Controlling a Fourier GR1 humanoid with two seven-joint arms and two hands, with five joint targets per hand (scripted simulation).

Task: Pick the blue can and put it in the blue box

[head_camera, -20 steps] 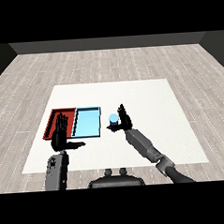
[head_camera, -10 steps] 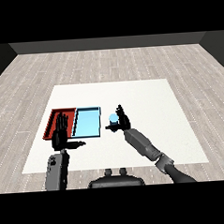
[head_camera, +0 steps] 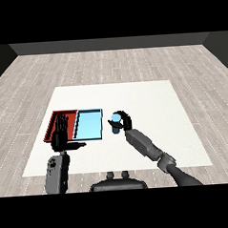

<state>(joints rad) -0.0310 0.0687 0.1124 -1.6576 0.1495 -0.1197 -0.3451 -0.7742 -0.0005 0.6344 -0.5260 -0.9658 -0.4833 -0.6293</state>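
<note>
Left of the blue tray (head_camera: 89, 125) lies the red tray (head_camera: 53, 125), and the left hand (head_camera: 60, 136) hovers over it with fingers straight and apart, holding nothing. Just right of the blue tray stands the can (head_camera: 115, 122), upright on the table (head_camera: 149, 104), with the right hand (head_camera: 124, 120) curled round it. The can looks light, stiff and smooth-sided, so it is probably best held round its middle and kept upright.

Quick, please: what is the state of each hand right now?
Left hand: open, fingers straight, holding nothing, over the red tray.
Right hand: shut on the blue can, right of the light blue tray.
</note>
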